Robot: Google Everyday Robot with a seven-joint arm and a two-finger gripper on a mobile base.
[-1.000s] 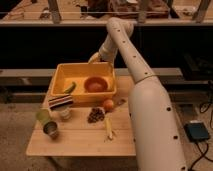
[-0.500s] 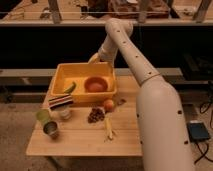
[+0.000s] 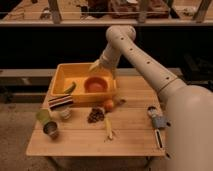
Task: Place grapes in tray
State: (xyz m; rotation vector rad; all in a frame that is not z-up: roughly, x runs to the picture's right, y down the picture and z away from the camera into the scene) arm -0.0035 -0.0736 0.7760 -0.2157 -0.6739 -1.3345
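Note:
The grapes (image 3: 96, 115), a dark lumpy cluster, lie on the wooden table (image 3: 135, 145) in front of the yellow tray (image 3: 57, 82). The tray holds a red-orange bowl (image 3: 96, 85) and a green piece (image 3: 70, 88). My gripper (image 3: 95, 66) hangs at the end of the white arm (image 3: 140, 57), over the tray's back edge above the bowl. It is well behind and above the grapes and holds nothing that I can see.
An orange fruit (image 3: 108, 105) sits just right of the grapes, and a yellowish banana-like piece (image 3: 109, 131) lies in front. A striped item (image 3: 61, 101), a green cup (image 3: 42, 116) and a metal can (image 3: 51, 130) stand at the left. A small grey object (image 3: 156, 118) lies at the right.
The arm and gripper have moved a little toward the tray's back edge. The grapes and the other objects have not moved.

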